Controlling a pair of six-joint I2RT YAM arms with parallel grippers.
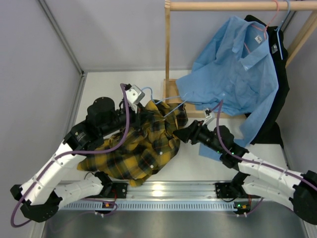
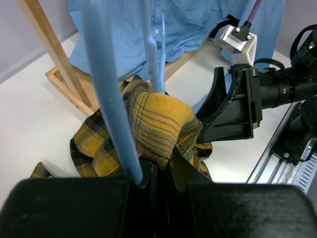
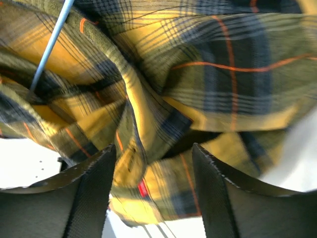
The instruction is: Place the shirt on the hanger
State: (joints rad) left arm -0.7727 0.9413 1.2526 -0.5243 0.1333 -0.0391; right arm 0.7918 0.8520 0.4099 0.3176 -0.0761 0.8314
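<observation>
The yellow-and-black plaid shirt lies bunched on the white table between my two arms. My left gripper is shut on the shirt; the pale-blue hanger's thick bar runs down beside the jaws. One fold of the shirt is draped over the hanger just ahead of those jaws. My right gripper is at the shirt's right edge. Its jaws stand open with plaid cloth between the fingers. A thin hanger rod pokes into the fabric at the upper left.
A wooden rack stands at the back right. On it hang a plain light-blue shirt on a pink-red hanger and a black garment. A metal rail runs along the near edge.
</observation>
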